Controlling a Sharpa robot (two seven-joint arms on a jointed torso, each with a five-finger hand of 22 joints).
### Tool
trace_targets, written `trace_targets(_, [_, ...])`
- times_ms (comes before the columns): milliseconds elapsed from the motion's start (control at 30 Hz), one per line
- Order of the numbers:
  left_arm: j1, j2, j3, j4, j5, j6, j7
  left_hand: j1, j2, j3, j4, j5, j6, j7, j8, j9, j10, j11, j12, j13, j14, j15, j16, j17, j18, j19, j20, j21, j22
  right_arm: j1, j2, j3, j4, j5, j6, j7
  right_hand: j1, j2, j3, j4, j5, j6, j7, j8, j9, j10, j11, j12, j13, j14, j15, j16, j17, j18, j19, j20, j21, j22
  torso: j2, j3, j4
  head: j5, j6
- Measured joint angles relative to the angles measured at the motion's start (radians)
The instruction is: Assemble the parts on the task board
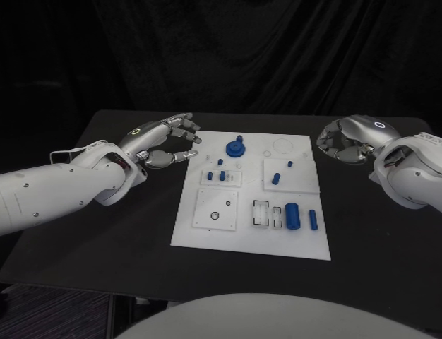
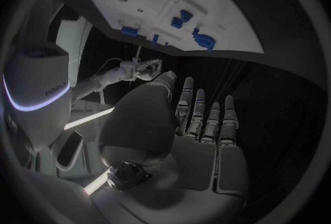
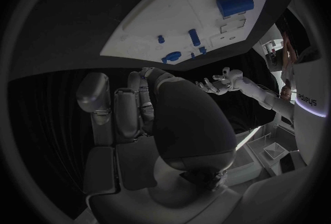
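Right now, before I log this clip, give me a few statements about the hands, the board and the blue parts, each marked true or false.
1. The left hand holds a blue part. False: it holds nothing and hovers off the board's edge.
2. The white board lies flat on the black table. True.
3. The right hand rests on the board. False: it is off the board's far right corner.
4. A round blue part sits near the board's far edge. True.
5. Two blue cylinders lie side by side near the board's near right corner. True.
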Motion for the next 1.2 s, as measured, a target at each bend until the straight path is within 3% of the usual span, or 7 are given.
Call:
trace_targets(67, [-0.005,0.001,0.000,0.002,0.111,0.062,0.038,-0.020,0.027,-0.062,0.002,0.018,-0.046,-0.001,-0.004,-0.028,-0.062,-0.003,-0.086,-0.053,-0.065,0.000,-0.011,-0.057,0.030,-0.035,0.018,-0.002,-0.120,0.006,0.004,0.000,0.002,0.000,0.000,0.001,-0.002,-0.014,0.015,0.015,-0.024,-0.030,0.004,-0.028,-0.017,-0.033,0.024,-0.111,-0.091,-0.004,0.023,-0.026,-0.003,0.000,-0.011,0.011,-0.021,0.000,-0.001,-0.0009,0.0017,-0.001,0.000])
trace_targets(100, [-0.009,0.002,0.001,0.002,0.161,0.091,0.055,-0.028,0.040,-0.090,0.002,-0.005,-0.090,-0.005,-0.005,-0.044,-0.082,-0.010,-0.111,-0.068,-0.081,0.002,-0.013,-0.073,0.037,-0.045,0.025,-0.004,-0.167,0.007,0.007,0.000,0.003,0.000,0.001,0.001,-0.004,-0.018,0.020,0.020,-0.035,-0.039,0.003,-0.042,-0.027,-0.044,0.034,-0.161,-0.134,-0.006,0.032,-0.033,-0.008,0.000,-0.013,0.018,-0.029,0.000,-0.001,-0.0014,0.0027,-0.002,0.000])
trace_targets(300, [-0.039,0.008,0.000,0.020,0.447,0.254,0.121,-0.045,0.090,-0.229,0.002,-0.101,-0.352,-0.037,-0.023,-0.123,-0.164,-0.035,-0.205,-0.090,-0.132,0.018,-0.024,-0.114,0.037,-0.109,0.047,-0.018,-0.409,0.012,0.035,-0.001,-0.005,-0.010,0.020,0.008,-0.010,-0.024,0.015,0.035,-0.111,-0.051,-0.009,-0.113,-0.074,-0.043,0.052,-0.301,-0.288,-0.013,0.039,-0.060,-0.043,0.016,-0.014,0.032,-0.065,0.000,-0.004,-0.0071,0.0099,-0.017,0.000])
trace_targets(567, [-0.062,0.027,0.000,0.014,0.684,0.409,0.148,-0.151,0.148,-0.339,0.004,-0.171,-0.559,-0.116,-0.039,-0.153,-0.212,-0.030,-0.265,-0.099,-0.135,0.003,-0.024,-0.116,0.037,-0.146,0.029,-0.030,-0.595,0.006,0.054,-0.001,-0.031,-0.033,0.075,0.026,-0.003,-0.026,-0.027,0.029,-0.164,-0.071,-0.025,-0.188,-0.129,-0.086,0.059,-0.397,-0.405,-0.030,0.022,-0.090,-0.082,0.015,-0.017,0.022,-0.105,0.000,-0.009,-0.0221,0.0244,-0.039,0.000])
trace_targets(700, [-0.068,0.036,0.000,0.008,0.762,0.466,0.155,-0.175,0.165,-0.362,0.003,-0.183,-0.659,-0.185,-0.046,-0.163,-0.222,-0.032,-0.287,-0.102,-0.135,-0.011,-0.024,-0.116,0.037,-0.151,0.024,-0.030,-0.633,-0.005,0.062,-0.001,-0.046,-0.043,0.111,0.038,0.006,-0.023,-0.038,0.028,-0.176,-0.074,-0.029,-0.202,-0.142,-0.086,0.059,-0.397,-0.424,-0.032,0.020,-0.094,-0.091,0.015,-0.019,0.019,-0.118,0.000,-0.011,-0.0308,0.0284,-0.046,0.000])
trace_targets(867, [-0.073,0.041,0.000,0.007,0.834,0.511,0.160,-0.163,0.184,-0.365,0.001,-0.146,-0.699,-0.222,-0.050,-0.166,-0.238,-0.049,-0.306,-0.104,-0.135,-0.011,-0.024,-0.116,0.037,-0.150,0.016,-0.030,-0.648,-0.016,0.074,-0.001,-0.069,-0.050,0.145,0.054,0.006,-0.023,-0.062,0.036,-0.204,-0.064,-0.027,-0.210,-0.157,-0.044,0.053,-0.384,-0.443,-0.035,0.017,-0.094,-0.095,0.015,-0.019,0.019,-0.125,0.000,-0.014,-0.0412,0.0311,-0.047,0.000])
trace_targets(1200, [-0.080,0.039,0.000,0.013,0.898,0.541,0.164,-0.132,0.188,-0.365,0.001,-0.109,-0.690,-0.213,-0.050,-0.166,-0.240,-0.050,-0.306,-0.104,-0.136,-0.005,-0.024,-0.116,0.037,-0.143,0.025,-0.030,-0.654,-0.034,0.098,-0.001,-0.111,-0.058,0.178,0.077,0.010,-0.019,-0.074,0.045,-0.205,-0.035,-0.022,-0.214,-0.167,0.047,0.044,-0.349,-0.457,-0.028,0.024,-0.081,-0.089,0.015,-0.007,0.025,-0.104,0.000,-0.017,-0.0642,0.0384,-0.059,0.000])
